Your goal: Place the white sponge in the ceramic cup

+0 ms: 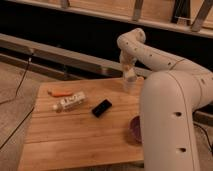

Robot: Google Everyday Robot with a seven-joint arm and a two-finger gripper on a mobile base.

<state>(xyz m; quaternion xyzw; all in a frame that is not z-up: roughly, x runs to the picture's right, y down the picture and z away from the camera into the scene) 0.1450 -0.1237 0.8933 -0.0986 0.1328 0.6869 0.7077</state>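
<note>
I see my gripper [128, 75] hanging low over the far right part of the wooden table [65, 140], fingers clenched around the white sponge [129, 77], with the ceramic cup [129, 85] directly beneath it. Left of the gripper lie a black slab [101, 107], a small labelled bottle [70, 102] and an orange object [60, 93]. Nearer me, below it, the dark maroon bowl [134, 129] peeks from behind the arm.

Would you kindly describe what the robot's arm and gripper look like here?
The arm is built of fat, rounded, glossy white segments, dotted with small dark round holes along the shells. It narrows to a slimmer curved white link and ends in a small pale gripper above the far edge of the wooden table. No loose cables or printed markings show.
</note>
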